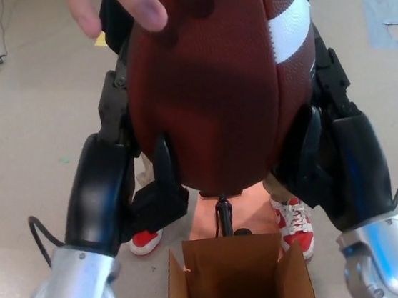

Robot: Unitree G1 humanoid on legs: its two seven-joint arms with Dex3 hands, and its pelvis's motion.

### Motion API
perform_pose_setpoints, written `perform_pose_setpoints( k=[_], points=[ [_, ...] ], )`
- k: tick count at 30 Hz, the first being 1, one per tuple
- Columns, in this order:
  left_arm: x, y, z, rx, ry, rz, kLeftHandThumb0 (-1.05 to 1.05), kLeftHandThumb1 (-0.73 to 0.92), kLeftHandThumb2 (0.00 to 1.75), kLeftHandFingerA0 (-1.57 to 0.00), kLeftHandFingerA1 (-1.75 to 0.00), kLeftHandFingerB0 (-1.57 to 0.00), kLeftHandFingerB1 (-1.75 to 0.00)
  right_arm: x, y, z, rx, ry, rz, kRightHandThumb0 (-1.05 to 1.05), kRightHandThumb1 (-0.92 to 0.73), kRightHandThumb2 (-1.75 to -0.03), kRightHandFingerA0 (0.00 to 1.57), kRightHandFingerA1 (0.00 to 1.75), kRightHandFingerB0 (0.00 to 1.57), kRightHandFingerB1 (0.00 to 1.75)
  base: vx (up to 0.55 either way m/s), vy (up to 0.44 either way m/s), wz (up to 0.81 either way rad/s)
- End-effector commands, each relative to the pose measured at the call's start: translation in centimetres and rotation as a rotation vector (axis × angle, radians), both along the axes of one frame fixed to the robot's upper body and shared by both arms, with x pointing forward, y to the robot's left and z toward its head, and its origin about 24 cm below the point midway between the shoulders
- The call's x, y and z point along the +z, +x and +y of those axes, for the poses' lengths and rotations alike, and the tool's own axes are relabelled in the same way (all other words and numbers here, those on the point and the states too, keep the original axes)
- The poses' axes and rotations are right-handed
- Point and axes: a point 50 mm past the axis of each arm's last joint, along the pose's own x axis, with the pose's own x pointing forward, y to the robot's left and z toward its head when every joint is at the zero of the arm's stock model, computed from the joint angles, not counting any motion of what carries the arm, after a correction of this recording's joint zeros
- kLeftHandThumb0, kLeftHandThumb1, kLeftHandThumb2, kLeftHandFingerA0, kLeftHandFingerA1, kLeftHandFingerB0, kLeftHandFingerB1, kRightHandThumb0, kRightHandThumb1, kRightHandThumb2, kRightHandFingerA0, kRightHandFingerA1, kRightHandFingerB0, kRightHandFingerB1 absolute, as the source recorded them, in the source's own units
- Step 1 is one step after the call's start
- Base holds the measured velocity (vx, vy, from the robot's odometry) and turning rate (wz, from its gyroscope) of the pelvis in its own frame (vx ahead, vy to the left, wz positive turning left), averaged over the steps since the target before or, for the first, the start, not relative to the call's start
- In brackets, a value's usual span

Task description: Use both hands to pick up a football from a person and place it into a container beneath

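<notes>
Football (229,95): pebbled, likely light, firm, rounded; may squirt out.
Hold: flanks, mid-body.
Left hand (127,179): clamps the left flank.
Right hand (336,155): presses opposite.
Box (237,278): directly below.

Left hand (127,179) and right hand (336,151) press inward, facing each other, forearms raised.

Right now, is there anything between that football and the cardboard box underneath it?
Nothing visible blocks the drop. The football hangs above the open cardboard box, with only a thin black post behind the gap. The left hand and right hand press its sides, and a person's fingers rest on top.
</notes>
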Motion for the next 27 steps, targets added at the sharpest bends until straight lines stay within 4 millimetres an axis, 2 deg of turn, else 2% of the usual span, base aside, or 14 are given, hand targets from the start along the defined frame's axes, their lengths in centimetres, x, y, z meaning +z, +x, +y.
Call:
perform_pose_setpoints(
  k=[1, 7, 12, 13, 14, 15, 17, 18, 19, 21, 22, 27],
  points=[
    [0.9, -0.6, -2.8, -0.106, 0.028, -0.096, -0.77, 0.85, 1.15, 0.00, -0.16, -0.02, -0.20, 1.1, -0.8, 3.0, 0.124, -0.062, -0.087, -0.76, -0.87, -1.18, 0.00, 0.18, 0.03, 0.22, 0.00, 0.000, 0.00],
    [0.1, 0.1, -2.8, -0.104, 0.029, -0.067, -0.74, 0.82, 1.14, 0.00, -0.18, -0.02, -0.21, 0.3, -0.1, 2.7, 0.110, -0.070, -0.071, -0.72, -0.86, -1.18, 0.00, 0.20, 0.02, 0.23, 0.00, 0.000, 0.00],
    [-1.4, 1.5, -3.0, -0.101, 0.052, -0.032, -0.76, 0.84, 1.15, 0.00, -0.17, -0.03, -0.20, -0.9, 1.1, 1.9, 0.080, -0.091, -0.057, -0.73, -0.88, -1.19, 0.00, 0.20, 0.00, 0.22, 0.00, 0.000, 0.00],
    [-1.5, 1.7, -3.0, -0.107, 0.047, -0.024, -0.74, 0.83, 1.15, 0.00, -0.18, -0.02, -0.21, -1.1, 1.3, 1.8, 0.080, -0.091, -0.053, -0.74, -0.81, -0.99, 0.00, 0.10, 0.00, 0.17, 0.00, 0.000, 0.00],
    [-1.7, 1.8, -3.0, -0.112, 0.042, -0.018, -0.74, 0.83, 1.15, 0.00, -0.18, -0.02, -0.21, -1.2, 1.4, 1.7, 0.080, -0.090, -0.050, -0.74, -0.81, -0.99, 0.00, 0.10, 0.00, 0.17, 0.00, 0.000, 0.00],
    [-2.3, 2.5, -3.0, -0.118, 0.033, 0.008, -0.73, 0.83, 1.14, 0.00, -0.18, -0.03, -0.21, -1.9, 2.0, 1.4, 0.075, -0.090, -0.029, -0.67, -0.92, -0.85, 0.00, 0.07, 0.00, 0.17, 0.00, 0.000, 0.00],
    [-2.8, 3.1, -3.0, -0.120, 0.028, 0.026, -0.73, 0.83, 1.14, 0.00, -0.18, -0.02, -0.21, -2.3, 2.6, 1.2, 0.069, -0.092, -0.016, -0.67, -0.92, -0.84, 0.00, 0.08, 0.00, 0.17, 0.00, 0.000, 0.00],
    [-3.0, 3.5, -3.0, -0.122, 0.031, 0.032, -0.72, 0.84, 1.15, 0.00, -0.18, -0.01, -0.21, -2.6, 3.1, 1.1, 0.068, -0.092, -0.007, -0.72, -0.82, -0.99, 0.00, 0.09, 0.00, 0.16, 0.00, 0.000, 0.00],
    [-3.3, 3.9, -3.0, -0.123, 0.030, 0.040, -0.71, 0.84, 1.15, 0.00, -0.18, 0.00, -0.21, -2.8, 3.4, 0.9, 0.064, -0.091, 0.005, -0.71, -0.88, -1.19, 0.00, 0.19, 0.00, 0.22, 0.00, 0.000, 0.00],
    [-3.7, 4.5, -3.0, -0.127, 0.021, 0.061, -0.71, 0.84, 1.15, 0.00, -0.18, 0.00, -0.21, -3.2, 4.0, 0.7, 0.056, -0.094, 0.025, -0.71, -0.88, -1.19, 0.00, 0.19, 0.00, 0.21, 0.00, 0.000, 0.00],
    [-3.9, 5.1, -3.0, -0.128, 0.023, 0.071, -0.72, 0.85, 1.16, 0.00, -0.18, 0.00, -0.20, -3.4, 4.4, 0.4, 0.053, -0.094, 0.036, -0.74, -0.84, -1.01, 0.00, 0.07, 0.00, 0.15, 0.00, 0.000, 0.00],
    [-4.9, 7.5, -2.9, -0.119, 0.046, 0.118, -0.74, 0.86, 1.17, 0.00, -0.17, 0.00, -0.18, -4.3, 6.6, -0.5, 0.036, -0.102, 0.067, -0.76, -0.89, -1.04, 0.00, 0.06, 0.00, 0.11, 0.00, 0.000, 0.00]
  ],
)
